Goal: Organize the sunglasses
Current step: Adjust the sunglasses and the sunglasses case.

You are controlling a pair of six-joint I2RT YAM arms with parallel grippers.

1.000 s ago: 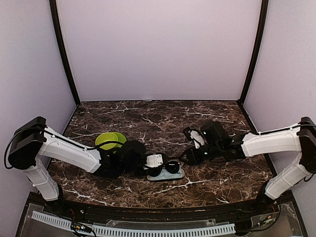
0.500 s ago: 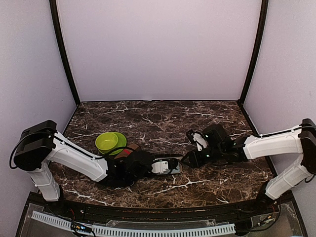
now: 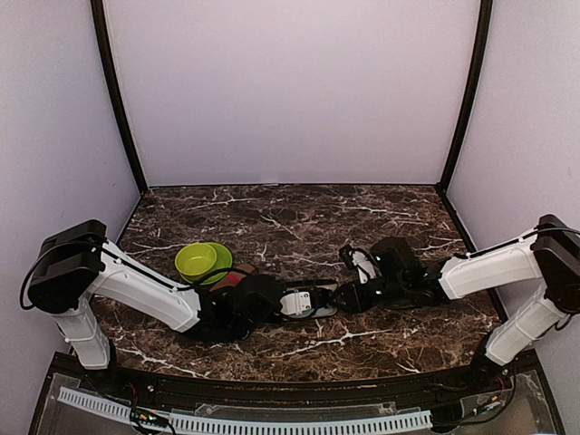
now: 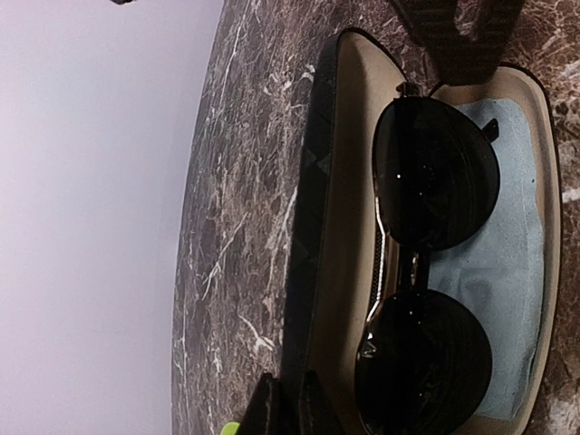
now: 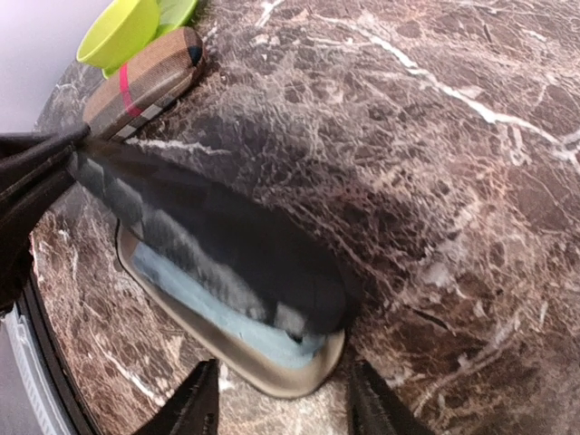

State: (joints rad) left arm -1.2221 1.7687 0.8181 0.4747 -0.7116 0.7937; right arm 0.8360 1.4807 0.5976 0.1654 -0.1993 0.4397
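Note:
The sunglasses (image 4: 435, 172), a round-lensed dark pair, lie on a light blue cloth (image 4: 517, 272) inside an open case (image 4: 349, 181). The case's dark lid (image 5: 227, 245) hangs tilted over the tray. My left gripper (image 4: 290, 385) is shut on that lid's edge; in the right wrist view it (image 5: 54, 159) pinches the lid's far end. My right gripper (image 5: 283, 364) is open, a finger either side of the case's near end (image 5: 236, 349), not touching. From above, both grippers meet at the case (image 3: 317, 304), left gripper (image 3: 299, 301) and right gripper (image 3: 347, 296).
A closed brown striped case (image 3: 234, 275) lies just behind my left arm, also in the right wrist view (image 5: 145, 82). A lime green bowl (image 3: 201, 261) on a matching plate stands beside it. The marble table (image 3: 290, 217) stretches back to the purple walls.
My left gripper has taken the case lid and swung it over the glasses, hiding them from above. My right gripper has lowered beside the case's end.

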